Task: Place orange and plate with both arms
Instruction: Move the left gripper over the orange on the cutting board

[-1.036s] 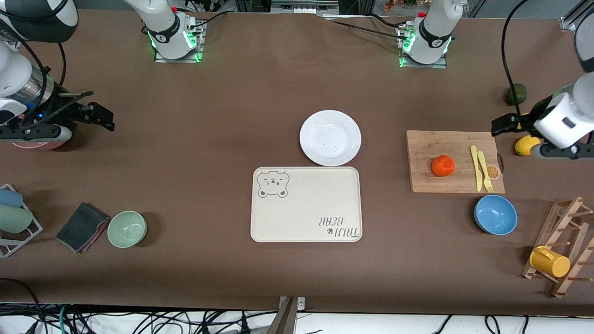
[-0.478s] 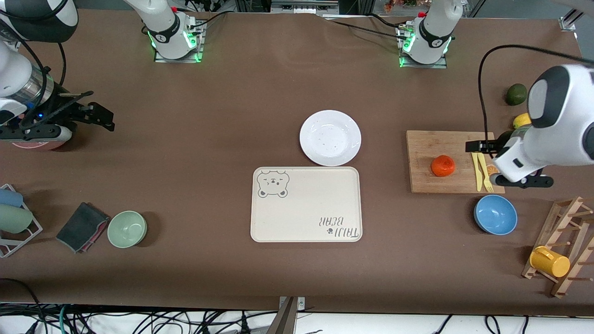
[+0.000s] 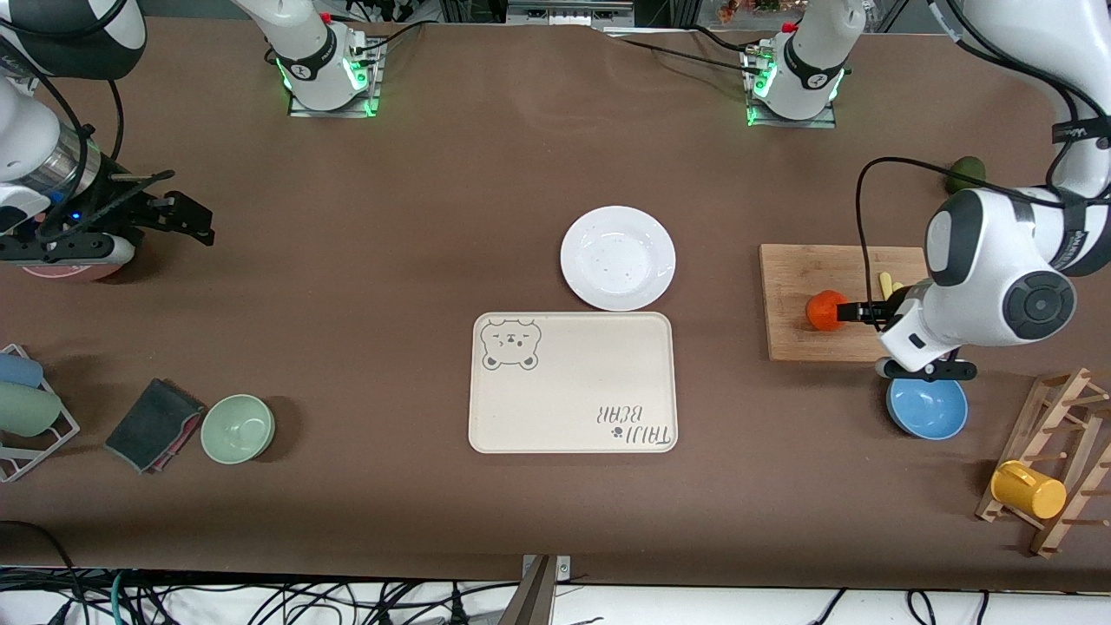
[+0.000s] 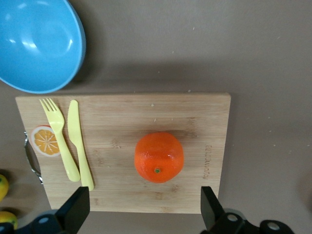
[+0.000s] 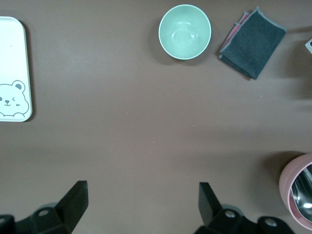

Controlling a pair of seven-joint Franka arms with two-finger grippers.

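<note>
The orange (image 3: pixel 823 310) lies on a wooden cutting board (image 3: pixel 807 343) toward the left arm's end of the table. My left gripper (image 3: pixel 857 312) hangs open well above the board beside the orange. In the left wrist view the orange (image 4: pixel 159 157) sits apart from my left gripper (image 4: pixel 144 210), ahead of the gap between its two black fingers (image 4: pixel 77 208). The white plate (image 3: pixel 617 258) rests empty mid-table. My right gripper (image 3: pixel 193 221) waits open over the right arm's end of the table, holding nothing, as the right wrist view (image 5: pixel 141 201) confirms.
A beige bear tray (image 3: pixel 573 382) lies just nearer the camera than the plate. A yellow fork (image 4: pixel 58 136) and knife (image 4: pixel 80 146) lie on the board. A blue bowl (image 3: pixel 927 410), mug rack (image 3: pixel 1046 469), green bowl (image 3: pixel 238 428) and grey cloth (image 3: pixel 154 424) stand nearer the camera.
The left arm has swung from the table's end by the lemons across the cutting board to the orange. The right arm has not moved.
</note>
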